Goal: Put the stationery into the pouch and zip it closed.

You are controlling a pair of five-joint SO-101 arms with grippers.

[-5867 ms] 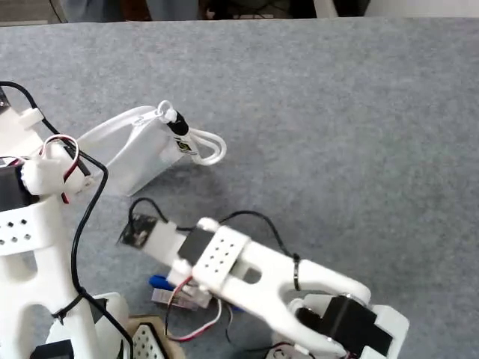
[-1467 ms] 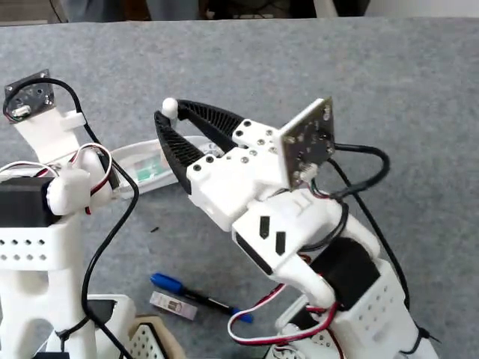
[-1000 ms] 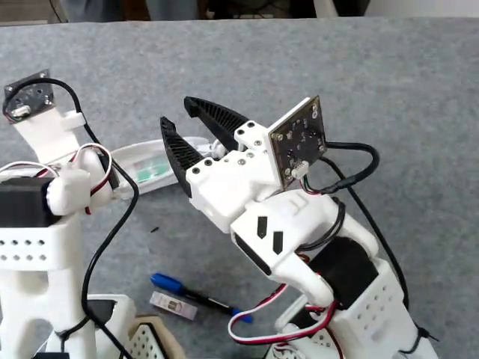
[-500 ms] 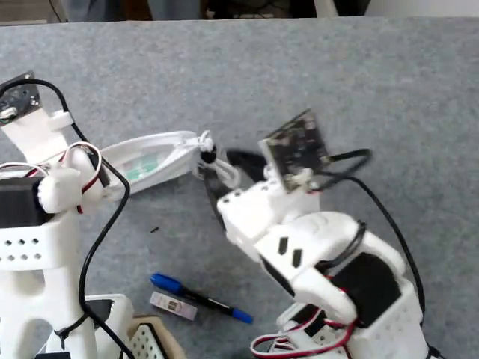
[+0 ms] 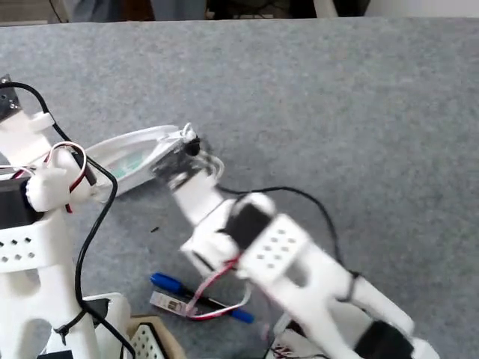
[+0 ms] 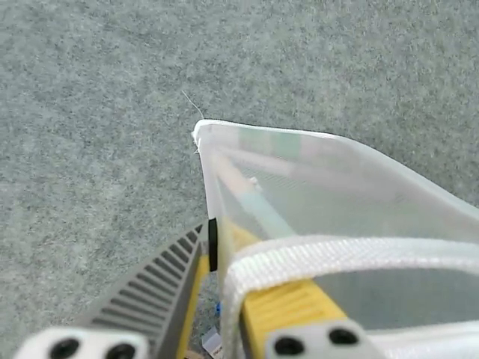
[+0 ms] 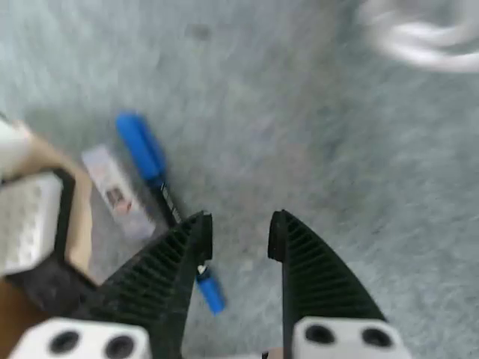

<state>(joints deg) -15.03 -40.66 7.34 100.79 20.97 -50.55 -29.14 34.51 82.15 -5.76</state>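
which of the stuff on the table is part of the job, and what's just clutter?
Job: pouch, gripped by the left hand; blue pen; small eraser beside it; open right hand above them.
Lying about: tan board at the near table edge; grey table mat.

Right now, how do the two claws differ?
The left gripper is shut on the pouch; the right gripper is open, empty, above the pen. The left's jaws show yellow; the right's are plain black. Both have ribbed jaws.
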